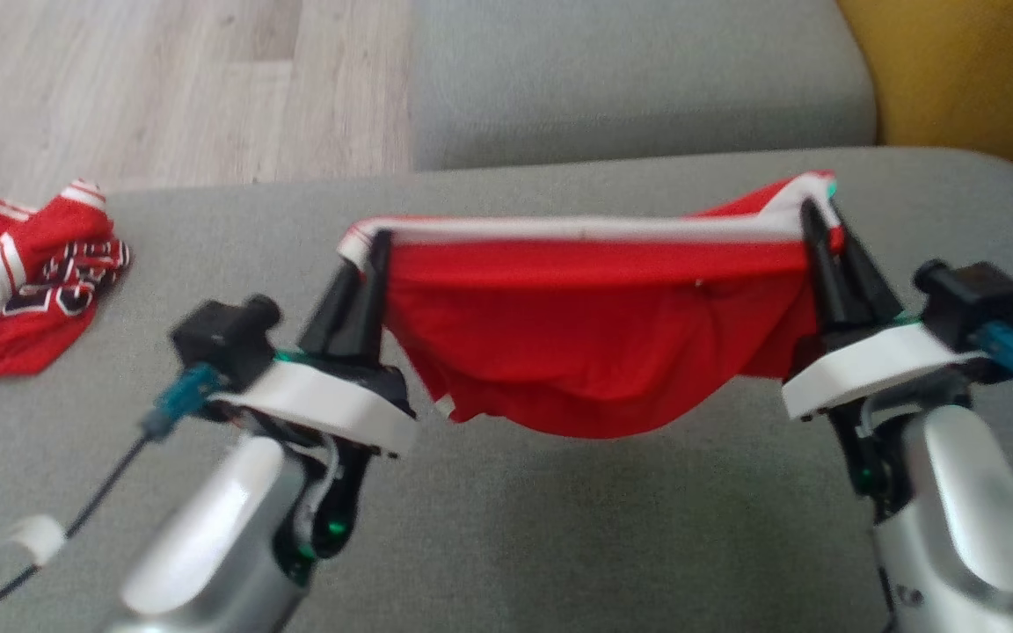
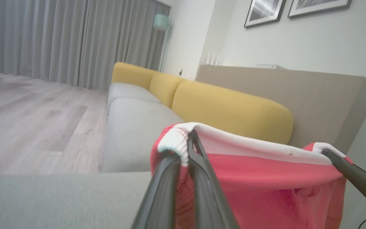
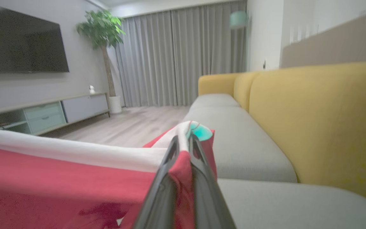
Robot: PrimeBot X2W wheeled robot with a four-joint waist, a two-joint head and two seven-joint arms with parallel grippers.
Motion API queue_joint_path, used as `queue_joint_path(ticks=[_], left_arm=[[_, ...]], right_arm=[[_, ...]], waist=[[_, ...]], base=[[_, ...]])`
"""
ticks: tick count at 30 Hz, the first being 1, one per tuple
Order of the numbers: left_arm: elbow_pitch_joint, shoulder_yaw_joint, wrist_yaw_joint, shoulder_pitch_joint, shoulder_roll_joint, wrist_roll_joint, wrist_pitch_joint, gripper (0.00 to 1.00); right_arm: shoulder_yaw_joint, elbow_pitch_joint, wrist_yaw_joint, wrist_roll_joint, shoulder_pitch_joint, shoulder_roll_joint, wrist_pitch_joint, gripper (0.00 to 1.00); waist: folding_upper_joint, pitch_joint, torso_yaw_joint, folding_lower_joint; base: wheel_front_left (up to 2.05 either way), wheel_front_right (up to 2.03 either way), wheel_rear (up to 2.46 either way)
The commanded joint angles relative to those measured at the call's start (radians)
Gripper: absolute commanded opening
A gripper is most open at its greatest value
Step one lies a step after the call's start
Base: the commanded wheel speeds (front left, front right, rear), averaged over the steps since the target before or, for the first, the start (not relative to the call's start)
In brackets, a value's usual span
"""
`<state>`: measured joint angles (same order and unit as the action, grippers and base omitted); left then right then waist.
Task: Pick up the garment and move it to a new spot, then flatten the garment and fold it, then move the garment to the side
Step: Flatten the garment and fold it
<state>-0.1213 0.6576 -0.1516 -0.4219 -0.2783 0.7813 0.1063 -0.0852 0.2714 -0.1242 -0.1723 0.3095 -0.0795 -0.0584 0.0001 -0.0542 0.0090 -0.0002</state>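
Above the sofa [image 1: 559, 536], left claw [image 1: 376, 244] and right claw [image 1: 814, 213], held about level, clamp the garment [image 1: 594, 334] taut.

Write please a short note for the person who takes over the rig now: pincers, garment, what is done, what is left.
Left pincer: shut on the white band of the red fabric garment, at its left end.
Right pincer: shut on the same band, right end.
Garment: hangs stretched between both, above the grey fabric sofa seat.
A second, crumpled red and white garment lies at the seat's left edge.
Done: pickup.
Left: lay it on a new spot, flatten, fold, move aside.
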Motion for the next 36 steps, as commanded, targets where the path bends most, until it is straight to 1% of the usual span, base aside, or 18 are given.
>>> queue_joint_path(ticks=[1,5,9,12,15,19,21,23,27,31,36], left_arm=[[0.076,-0.060,-0.012,-0.055,-0.048,-0.013,-0.006,0.00],[0.195,-0.077,-0.030,-0.077,-0.108,-0.029,-0.051,0.00],[0.288,-0.093,-0.046,-0.104,-0.159,-0.036,-0.108,0.00],[0.321,-0.102,-0.056,-0.120,-0.184,-0.038,-0.141,0.00],[0.314,-0.107,-0.059,-0.130,-0.189,-0.033,-0.153,0.00],[0.276,-0.102,-0.055,-0.130,-0.176,-0.020,-0.156,0.00],[0.236,-0.095,-0.052,-0.128,-0.163,-0.014,-0.153,0.00],[0.190,-0.080,-0.045,-0.121,-0.144,-0.012,-0.143,0.00],[0.102,-0.048,-0.037,-0.085,-0.085,0.001,-0.107,0.00],[0.017,-0.019,-0.026,-0.036,-0.030,0.007,-0.054,0.00],[-0.082,0.012,-0.011,0.023,0.021,0.011,0.009,0.00]], right_arm=[[-0.008,-0.108,-0.007,-0.005,0.008,-0.013,0.025,0.00],[0.003,-0.298,-0.007,-0.002,-0.043,-0.012,0.092,0.00],[0.010,-0.445,-0.007,0.008,-0.084,-0.008,0.158,0.00],[0.014,-0.507,-0.007,0.013,-0.104,-0.004,0.197,0.00],[0.018,-0.515,-0.007,0.016,-0.113,0.000,0.219,0.00],[0.018,-0.474,-0.007,0.020,-0.110,0.003,0.222,0.00],[0.016,-0.421,-0.007,0.023,-0.099,0.004,0.217,0.00],[0.012,-0.355,-0.007,0.039,-0.084,0.002,0.200,0.00],[0.010,-0.200,-0.007,0.055,-0.066,0.009,0.151,0.00],[0.011,-0.033,-0.007,0.080,-0.053,0.014,0.084,0.00],[0.022,0.153,-0.007,0.115,-0.034,0.021,0.001,0.00]], waist=[[-0.0001,-0.025,-0.005,0.0002],[-0.0001,-0.049,-0.011,0.0002],[-0.0001,-0.053,-0.015,0.0002],[-0.0001,-0.043,-0.017,0.0002],[-0.0001,-0.020,-0.016,0.0002],[-0.0001,0.008,-0.015,0.0002],[-0.0001,0.029,-0.015,0.0002],[-0.0001,0.049,-0.014,0.0002],[-0.0001,0.098,-0.008,0.0002],[-0.0001,0.139,0.000,0.0002],[-0.0001,0.168,0.011,0.0002]], base=[[0.00,0.00,0.00],[0.00,0.00,0.00],[0.00,0.00,0.00],[0.00,0.00,0.00],[0.00,0.00,0.00],[0.00,0.00,0.00],[0.00,0.00,0.00],[0.00,0.00,0.00],[0.00,0.00,0.00],[0.00,0.00,0.00],[0.00,0.00,0.00]])
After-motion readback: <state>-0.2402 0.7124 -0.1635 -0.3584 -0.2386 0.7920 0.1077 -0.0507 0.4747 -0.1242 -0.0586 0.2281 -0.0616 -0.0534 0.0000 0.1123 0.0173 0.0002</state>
